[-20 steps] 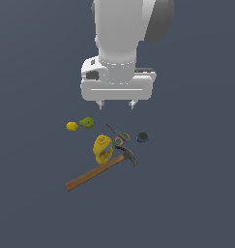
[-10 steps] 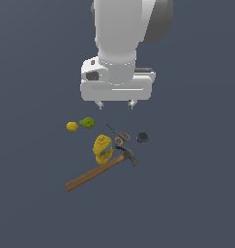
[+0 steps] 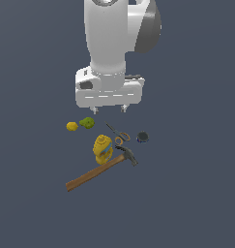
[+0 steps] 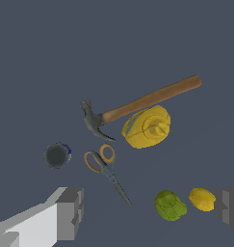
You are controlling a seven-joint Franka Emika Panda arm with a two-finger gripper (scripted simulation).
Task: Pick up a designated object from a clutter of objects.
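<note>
The olive-green lumpy ball lies on the floor at the exterior view's left of the clutter, right beside the smaller yellow lump. In the wrist view the green ball sits between my fingers, nearer the one beside the yellow lump. My gripper hangs above the clutter, open and empty, its fingers wide apart and touching nothing. The rest of the clutter is a wooden-handled hammer, a yellow container, orange-handled scissors and a small dark disc.
The hammer lies against the yellow container. The scissors lie between the dark disc and the green ball. All rest on a plain dark grey floor.
The gripper has come down a little and shifted slightly toward the exterior view's left. The objects have not moved.
</note>
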